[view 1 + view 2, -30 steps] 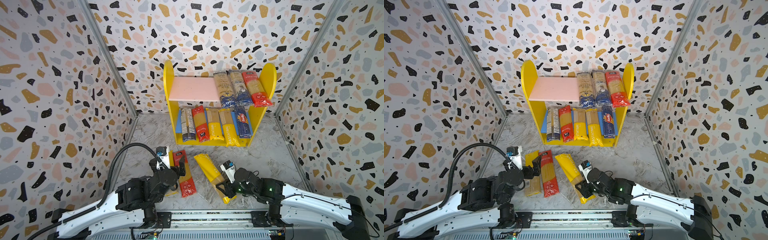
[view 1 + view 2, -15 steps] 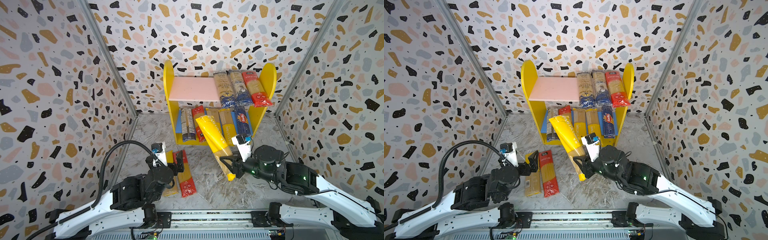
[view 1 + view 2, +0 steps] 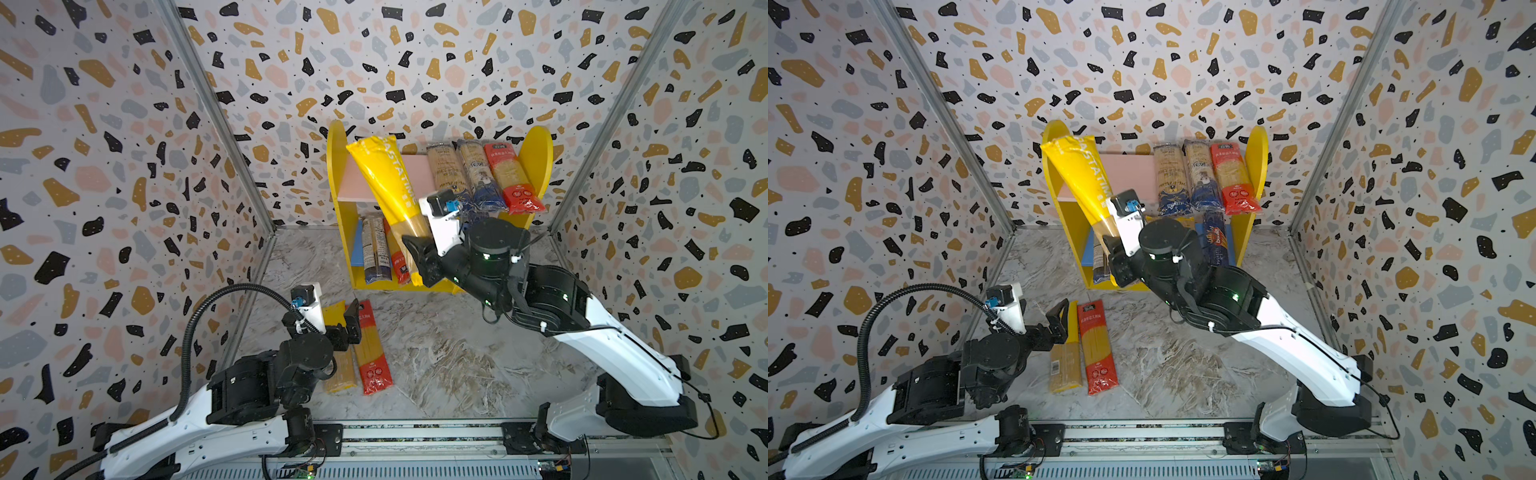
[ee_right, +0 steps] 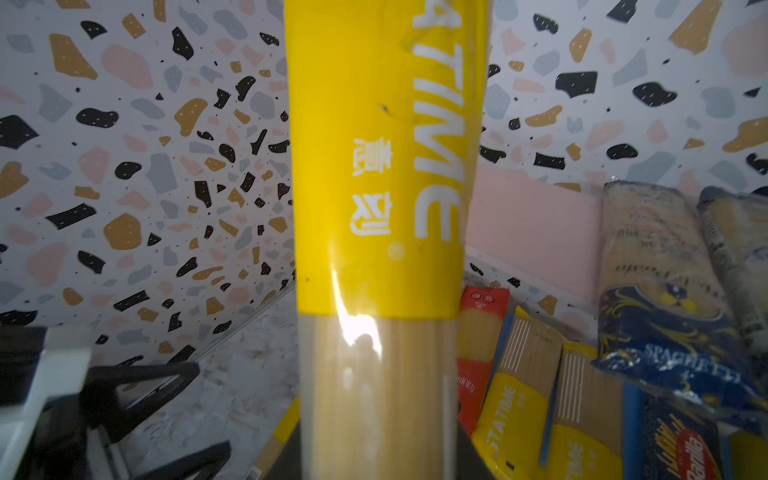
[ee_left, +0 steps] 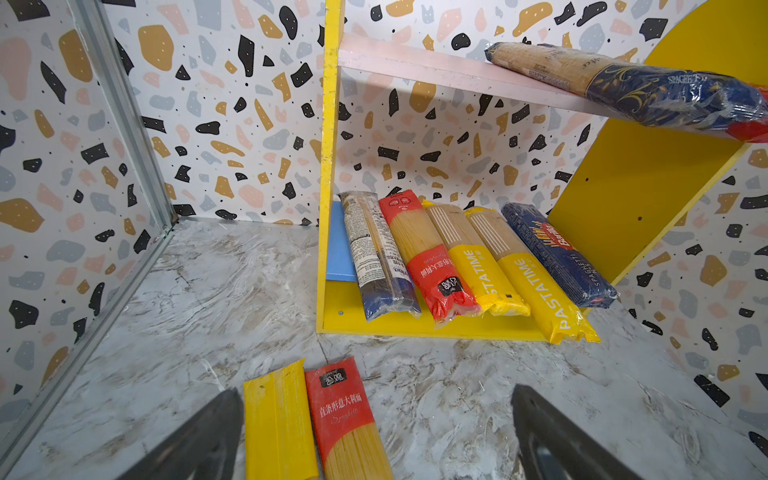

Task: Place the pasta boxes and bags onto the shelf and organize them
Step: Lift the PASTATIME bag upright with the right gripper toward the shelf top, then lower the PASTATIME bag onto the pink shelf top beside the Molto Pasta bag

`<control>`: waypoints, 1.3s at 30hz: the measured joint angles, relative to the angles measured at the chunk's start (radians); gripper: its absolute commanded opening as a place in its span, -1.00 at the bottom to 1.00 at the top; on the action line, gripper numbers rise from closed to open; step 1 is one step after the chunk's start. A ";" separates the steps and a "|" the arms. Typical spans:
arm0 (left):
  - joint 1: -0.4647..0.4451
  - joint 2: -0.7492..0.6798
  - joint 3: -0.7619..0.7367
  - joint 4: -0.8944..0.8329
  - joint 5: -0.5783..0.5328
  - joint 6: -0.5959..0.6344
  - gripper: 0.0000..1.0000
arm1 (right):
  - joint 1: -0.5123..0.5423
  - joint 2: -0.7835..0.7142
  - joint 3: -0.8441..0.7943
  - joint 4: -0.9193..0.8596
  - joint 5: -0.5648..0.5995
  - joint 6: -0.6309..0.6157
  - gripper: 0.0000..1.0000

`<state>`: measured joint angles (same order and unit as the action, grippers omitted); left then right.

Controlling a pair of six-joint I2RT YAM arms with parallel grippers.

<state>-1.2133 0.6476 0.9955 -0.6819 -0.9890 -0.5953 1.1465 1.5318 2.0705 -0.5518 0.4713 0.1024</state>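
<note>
**Terrazzo-walled cell, marble table: R arm carrying yellow pack at shelf**

Two-tier shelf w/ yellow side panels (image 3: 540, 153) sits at table's back edge, centre. R gripper (image 3: 417, 253) is clamped on the clear lower end of a long yellow "PASTATIME" spaghetti pack (image 3: 386, 183), held off the table in front of the shelf.

Long axis is tilted. Top end leans toward the shelf's left panel, crossing over the bare left part of the pink upper board (image 3: 1133, 174). Right part of that board is taken by three packs (image 3: 478, 178) lying front-to-back.

Free slot is ahead of and above the gripper, just left of those three. My read: pack needs swinging parallel to its neighbours, then laying flat.

Lower board holds five packs (image 5: 457, 266).

L gripper (image 5: 376, 395) has jaws wide apart, empty. It hovers over a flat yellow pack (image 5: 278, 424) and a red Chinese-text pack (image 5: 345, 415), side by side near the table's front-left. L arm is nearer those.
</note>
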 measured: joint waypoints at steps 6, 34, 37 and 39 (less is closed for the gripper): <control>0.000 -0.033 -0.013 0.007 0.000 0.005 0.99 | -0.081 0.227 0.183 0.220 0.115 -0.192 -1.00; 0.000 -0.106 -0.032 -0.034 -0.023 0.005 0.99 | -0.394 0.508 0.386 0.243 0.095 -0.089 -1.00; 0.000 -0.106 -0.033 -0.032 -0.025 0.008 0.99 | -0.393 0.497 0.386 0.209 0.089 -0.082 -1.00; 0.000 -0.106 -0.034 -0.032 -0.026 0.008 0.99 | -0.391 0.492 0.386 0.198 0.085 -0.077 -1.00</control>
<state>-1.2133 0.5419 0.9619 -0.7136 -1.0153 -0.5869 0.7559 2.0235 2.4565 -0.3542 0.5568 0.0250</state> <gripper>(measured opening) 0.995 0.337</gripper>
